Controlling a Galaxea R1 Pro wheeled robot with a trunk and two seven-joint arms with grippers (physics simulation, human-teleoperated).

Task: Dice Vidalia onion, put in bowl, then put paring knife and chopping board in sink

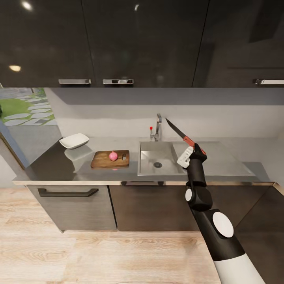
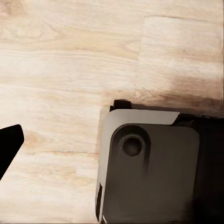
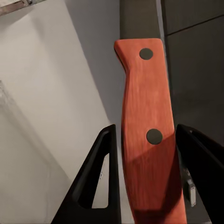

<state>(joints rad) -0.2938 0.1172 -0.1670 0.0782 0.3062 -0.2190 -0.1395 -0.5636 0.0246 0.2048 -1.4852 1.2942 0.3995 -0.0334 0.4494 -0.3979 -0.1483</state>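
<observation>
Head view: the right pincer is raised above the counter, over the drainboard side of the sink, and it is gripping the paring knife by the handle. The blade runs up and away toward the back wall, tip slanting to the robot's left, near the faucet but apart from it. The Vidalia onion sits whole on the chopping board, which lies on the counter just beside the sink's left rim, long axis parallel to the counter's front edge. So the target lies to the left of the pincer and lower, with the basin between them. The blade already leans toward that side, but it is tilted upward, not down at the board. My reading: the cut needs the arm to carry left across the sink and tip the point down over the onion. The right arm is the only one up at counter height and the nearer one. The bowl stands farther left, beyond the board's far corner, apart from it. Right wrist view: the red handle stands between the two dark fingers, which sit close on either flank. Left wrist view: wood floor and a grey part of the robot's base; a dark fingertip shows at the frame edge, and I cannot tell whether that pincer is open or closed.
</observation>
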